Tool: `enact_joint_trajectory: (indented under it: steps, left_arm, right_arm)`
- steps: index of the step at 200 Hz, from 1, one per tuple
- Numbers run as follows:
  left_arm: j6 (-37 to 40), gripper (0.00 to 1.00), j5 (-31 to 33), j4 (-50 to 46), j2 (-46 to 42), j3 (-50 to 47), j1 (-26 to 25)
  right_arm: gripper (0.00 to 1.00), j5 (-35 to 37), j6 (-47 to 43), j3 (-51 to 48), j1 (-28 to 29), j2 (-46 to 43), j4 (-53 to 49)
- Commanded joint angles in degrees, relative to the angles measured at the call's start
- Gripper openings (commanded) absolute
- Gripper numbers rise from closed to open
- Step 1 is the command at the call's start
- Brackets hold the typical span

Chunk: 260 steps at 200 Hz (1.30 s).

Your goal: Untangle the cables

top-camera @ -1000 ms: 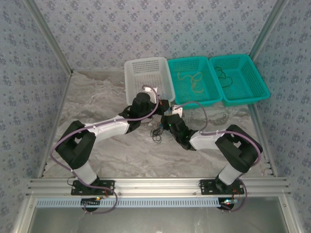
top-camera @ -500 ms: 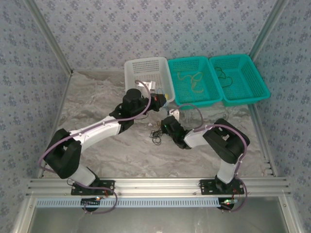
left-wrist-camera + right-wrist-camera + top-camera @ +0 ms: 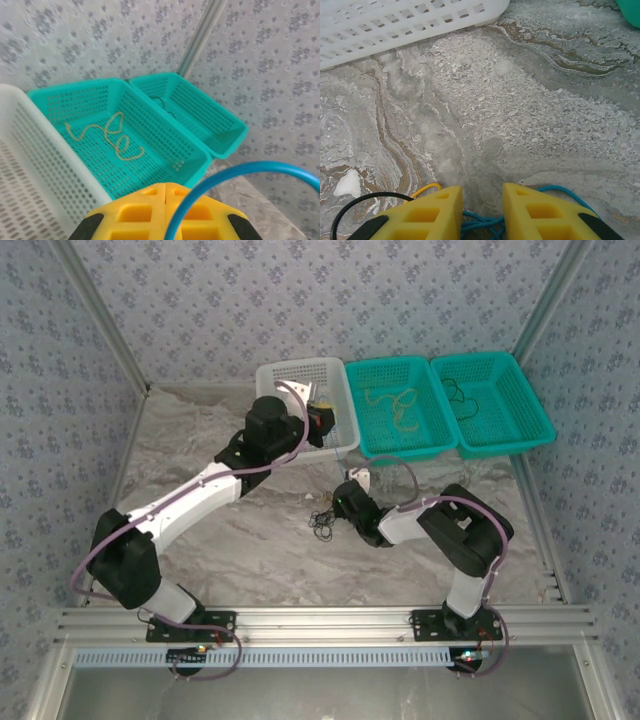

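A: So, nearest the arms, how will the clump of cables [image 3: 322, 522] handle?

B: Light, limp and a little springy, I judge: thin cords that slip and drag their neighbours along. Best pinched at a free loop, not at the knot.

A: Where does it lie?

B: On the tabletop [image 3: 530, 100], touching the right end effector [image 3: 482, 189]. Its jaws stand apart, with blue strands [image 3: 480, 222] lying in the gap, a black loop [image 3: 360, 196] just to the left and a tan loop [image 3: 426, 185] at the left fingertip.

A: And farther out?

B: The left end effector [image 3: 165, 190] hangs over the white basket [image 3: 25, 150], its fingers closed together on a blue cord [image 3: 240, 170] that arcs out to the right.

A: Beyond that?

B: A tan cord [image 3: 107, 137] lies loose in the middle teal basket [image 3: 165, 150], and a black cord [image 3: 162, 102] in the far teal basket [image 3: 215, 130], both well apart from the clump.
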State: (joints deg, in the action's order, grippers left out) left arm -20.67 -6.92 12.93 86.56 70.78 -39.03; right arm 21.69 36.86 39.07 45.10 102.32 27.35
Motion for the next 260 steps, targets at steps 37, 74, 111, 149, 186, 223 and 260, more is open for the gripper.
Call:
enact_joint_trajectory:
  steps: [37, 74, 111, 149, 186, 223, 260]
  left_arm:
    - [6.35, 0.00, 10.16, -2.38, 2.54, 14.94, 3.84]
    - [8.46, 0.00, 12.35, -5.17, 5.93, 23.60, 5.63]
    - [11.01, 0.00, 12.10, -9.11, 9.27, 33.56, 6.66]
    - [11.96, 0.00, 11.64, -12.34, 11.76, 40.61, 8.19]
    - [11.71, 0.00, 10.22, -17.91, 14.01, 50.56, 9.94]
    - [11.95, 0.00, 9.05, -21.62, 17.09, 58.58, 11.20]
    - [12.86, 0.00, 7.76, -27.08, 23.01, 72.25, 12.52]
  right_arm:
    - [0.29, 1.68, 2.20, -1.88, -0.28, -0.23, -10.12]
    - [0.41, 2.15, 1.91, -2.83, -0.24, -1.90, -11.34]
    - [0.44, 2.48, 2.41, -3.28, -0.45, -1.88, -12.04]
    - [0.49, 2.56, 2.68, -3.17, -0.65, -1.82, -13.01]
    - [0.48, 2.74, 3.47, -3.25, -1.18, -1.84, -13.99]
    - [0.43, 2.18, 3.92, -3.30, -1.81, -1.61, -14.00]
    - [0.34, 1.73, 4.95, -3.47, -2.67, -1.11, -14.05]
